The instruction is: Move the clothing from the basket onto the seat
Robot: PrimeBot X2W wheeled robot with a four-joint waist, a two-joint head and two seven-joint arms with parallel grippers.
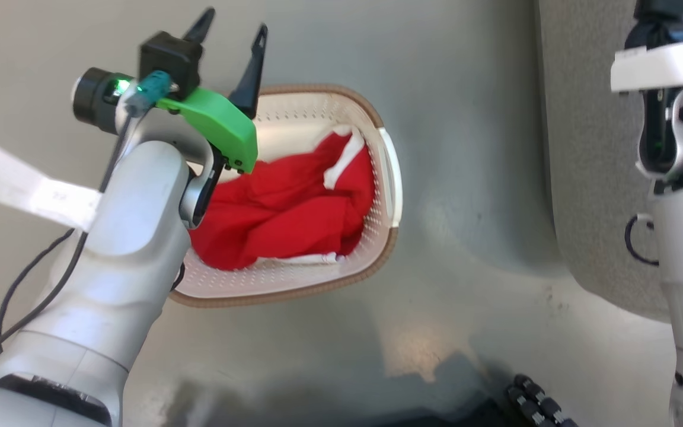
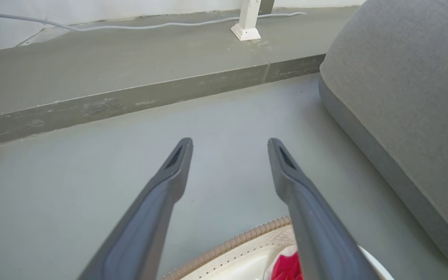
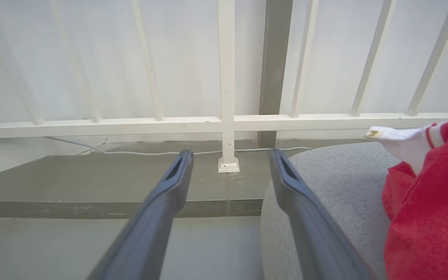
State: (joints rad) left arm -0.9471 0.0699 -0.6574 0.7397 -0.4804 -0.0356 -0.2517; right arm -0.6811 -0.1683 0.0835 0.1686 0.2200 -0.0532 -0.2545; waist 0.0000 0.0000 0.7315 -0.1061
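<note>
The cream basket (image 1: 390,178) with its brown rim stands on the floor, its left side hidden behind my left forearm. A crumpled heap of red clothing (image 1: 294,201) with white trim lies inside it. My left gripper (image 1: 233,32) is open and empty above the basket's far rim (image 2: 228,245), and a bit of red cloth (image 2: 286,268) shows beside its right finger. The grey seat (image 1: 590,178) rises to the right of the basket. My right gripper (image 3: 230,155) is open and empty over the seat's edge (image 3: 336,179). A red garment (image 3: 430,210) with a white panel lies on the seat beside it.
A raised concrete step (image 2: 130,101) runs across behind the basket. A white railing (image 3: 224,124) with a post foot (image 2: 246,31) and a grey cable (image 2: 130,27) stand beyond it. A white paper strip (image 1: 33,190) lies left of my forearm. A dark ribbed part of my base (image 1: 534,400) shows below.
</note>
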